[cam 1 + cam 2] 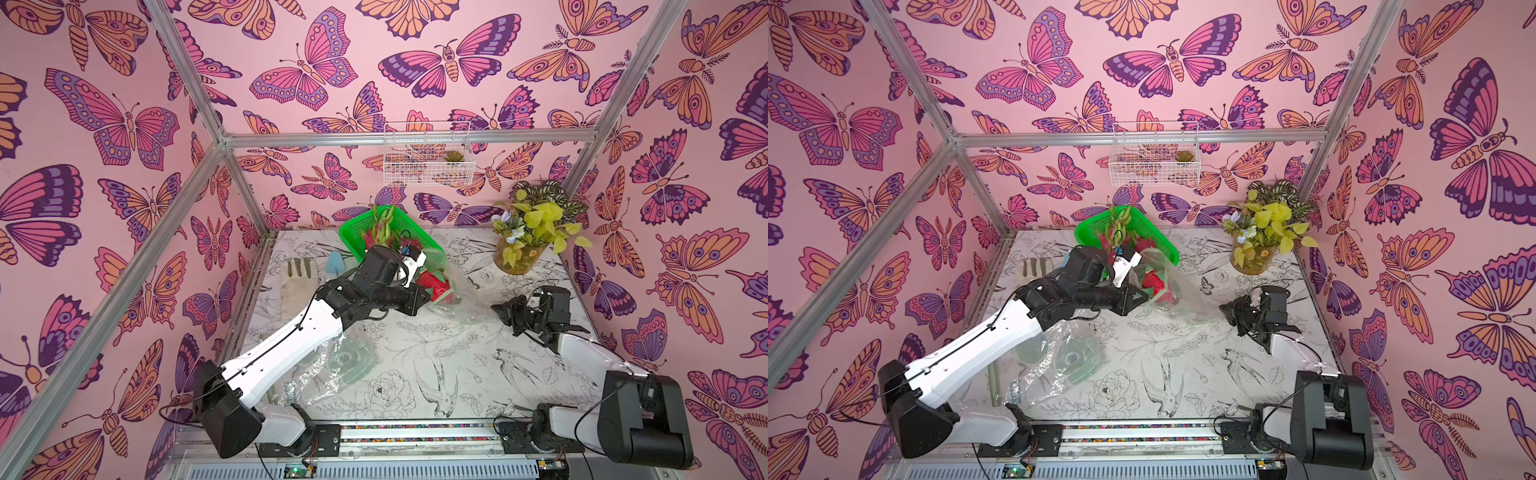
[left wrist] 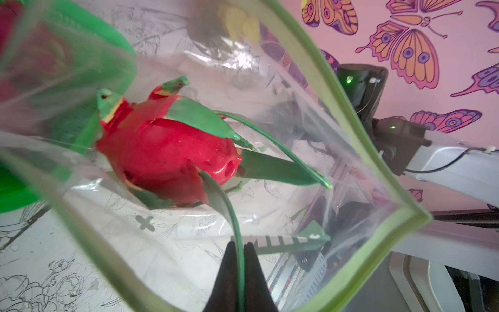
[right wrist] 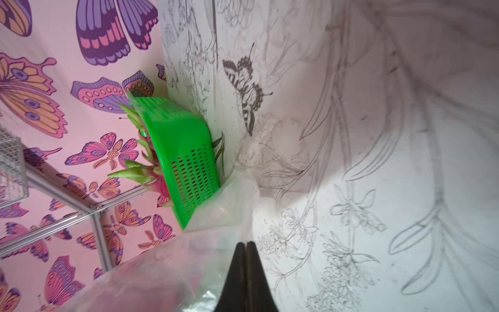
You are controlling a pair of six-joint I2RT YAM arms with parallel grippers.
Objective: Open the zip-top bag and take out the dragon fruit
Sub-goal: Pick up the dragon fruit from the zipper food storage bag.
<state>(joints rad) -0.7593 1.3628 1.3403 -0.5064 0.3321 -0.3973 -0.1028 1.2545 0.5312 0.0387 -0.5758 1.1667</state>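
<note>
The dragon fruit [image 2: 167, 156] lies inside the zip-top bag [image 2: 348, 118], whose green-edged mouth gapes around it; near the fruit, the left gripper [image 2: 240, 245] pinches one of its long green scales [image 2: 229, 208]

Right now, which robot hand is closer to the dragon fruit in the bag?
Left. Left gripper pinches the dragon fruit by a scale; right gripper pinches the zip-top bag, farther off.

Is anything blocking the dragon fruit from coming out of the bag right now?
Nothing visible does. The bag gapes open around the dragon fruit, and the left gripper is inside the mouth, shut on a green leaf of the fruit.
</note>
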